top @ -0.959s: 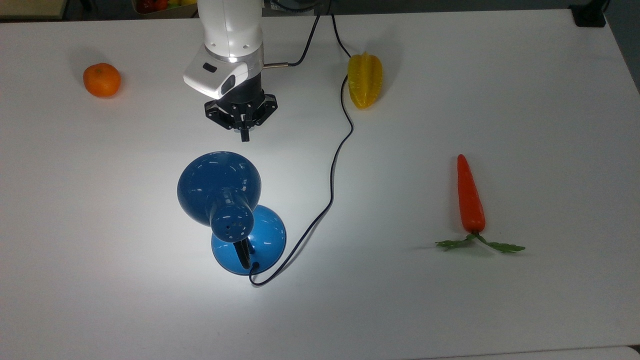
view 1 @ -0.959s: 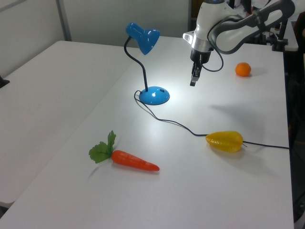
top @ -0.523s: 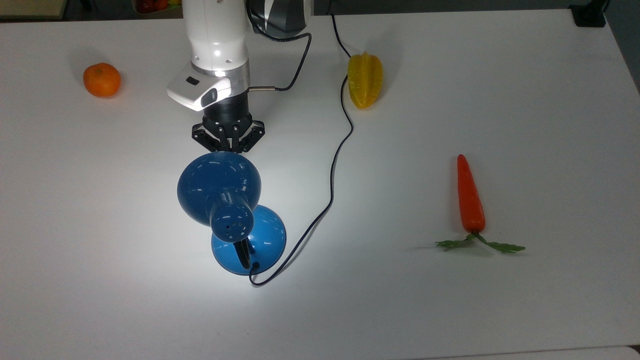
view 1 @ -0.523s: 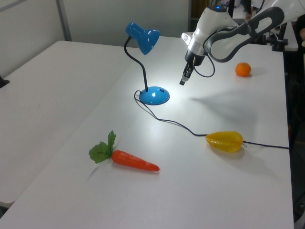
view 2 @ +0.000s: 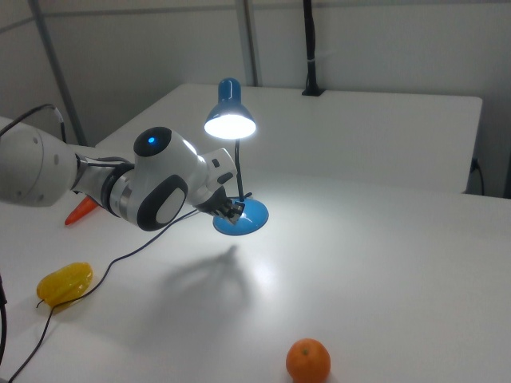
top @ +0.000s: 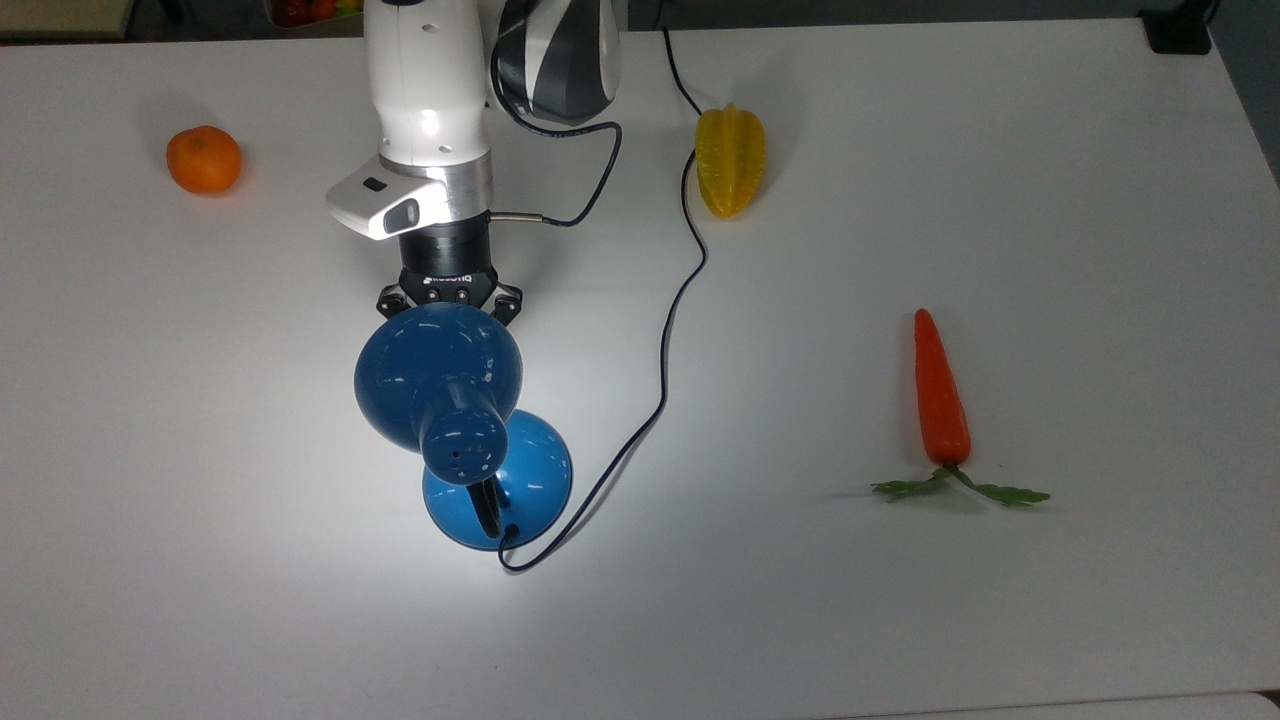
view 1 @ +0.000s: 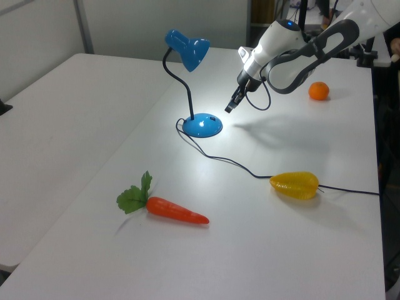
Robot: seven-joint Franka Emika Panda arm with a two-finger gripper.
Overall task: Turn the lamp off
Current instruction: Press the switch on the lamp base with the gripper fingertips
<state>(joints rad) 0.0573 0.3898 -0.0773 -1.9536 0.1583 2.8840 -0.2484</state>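
Clearly the lamp [top: 440, 385] is glowing in the top view, casting a bright pool on the table [top: 1000, 150], so switching off is not yet done; the tool [top: 448, 305] is sitting just past the shade's rim, tip hidden. Left view: tool [view 1: 230, 107] is pointing down toward the blue base, fingers looking pressed together, holding nothing, just short of the base. Right view: shade is shining over the base; tool [view 2: 234, 210] is reaching beside the neck, contact unclear.

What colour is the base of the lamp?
The lamp base is glossy blue; the left view shows it best.
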